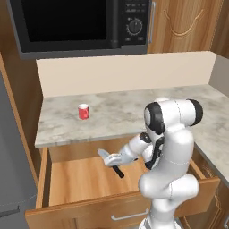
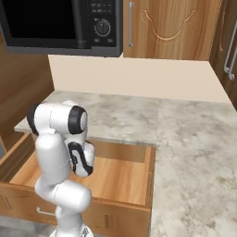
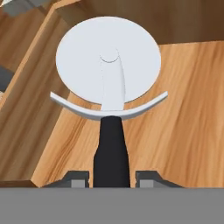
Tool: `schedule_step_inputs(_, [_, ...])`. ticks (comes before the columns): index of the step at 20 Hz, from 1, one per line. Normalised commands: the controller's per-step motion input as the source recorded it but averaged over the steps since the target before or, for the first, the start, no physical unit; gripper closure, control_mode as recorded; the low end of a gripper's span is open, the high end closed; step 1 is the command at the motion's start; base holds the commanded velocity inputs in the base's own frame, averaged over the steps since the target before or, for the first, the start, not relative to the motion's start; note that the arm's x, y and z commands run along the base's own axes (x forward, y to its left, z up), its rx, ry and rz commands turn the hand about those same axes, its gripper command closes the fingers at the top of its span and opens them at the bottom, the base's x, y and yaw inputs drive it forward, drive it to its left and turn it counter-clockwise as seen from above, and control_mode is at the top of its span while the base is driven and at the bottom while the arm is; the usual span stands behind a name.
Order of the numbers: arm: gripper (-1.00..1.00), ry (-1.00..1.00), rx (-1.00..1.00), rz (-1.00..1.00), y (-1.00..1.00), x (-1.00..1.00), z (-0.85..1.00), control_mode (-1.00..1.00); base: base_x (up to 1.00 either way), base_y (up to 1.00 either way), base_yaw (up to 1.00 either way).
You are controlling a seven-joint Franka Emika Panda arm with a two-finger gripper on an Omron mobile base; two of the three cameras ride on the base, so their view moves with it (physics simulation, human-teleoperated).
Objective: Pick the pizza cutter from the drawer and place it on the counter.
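No readable labels anywhere, the microwave (image 1: 76, 22) buttons are just blurry specks and the red can (image 1: 83, 111) on the counter (image 1: 116, 114) is plain. The drawer (image 1: 80, 179) is pulled wide open. The gripper (image 3: 112, 178) is clamped on the black handle of the pizza cutter (image 3: 109, 70), which sits over the drawer's wooden floor, wheel pointing away from the hand.

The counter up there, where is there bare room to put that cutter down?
The counter is bare from the red can rightward to the corner, and between the can and the wall strip. Near the can is the one crowded spot. The fingers grip the pizza cutter over the drawer.
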Motion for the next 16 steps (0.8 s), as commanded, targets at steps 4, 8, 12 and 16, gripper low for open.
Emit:
schedule_step_inputs(4, [1.0,0.13,0.0,0.23,0.46,0.0,1.0,-1.0,0.0,0.0,0.0])
schedule_step_inputs(8, [1.0,0.05,0.0,0.19,0.15,-0.11,1.0,-1.0,0.0,0.0,0.0])
schedule_step_inputs(12, [1.0,0.0,0.03,0.07,0.0,-0.06,1.0,-1.0,0.0,0.0,0.0])
schedule_step_inputs(16, [1.0,0.0,0.05,0.07,0.01,-0.16,1.0,-1.0,0.0,0.0,0.0])
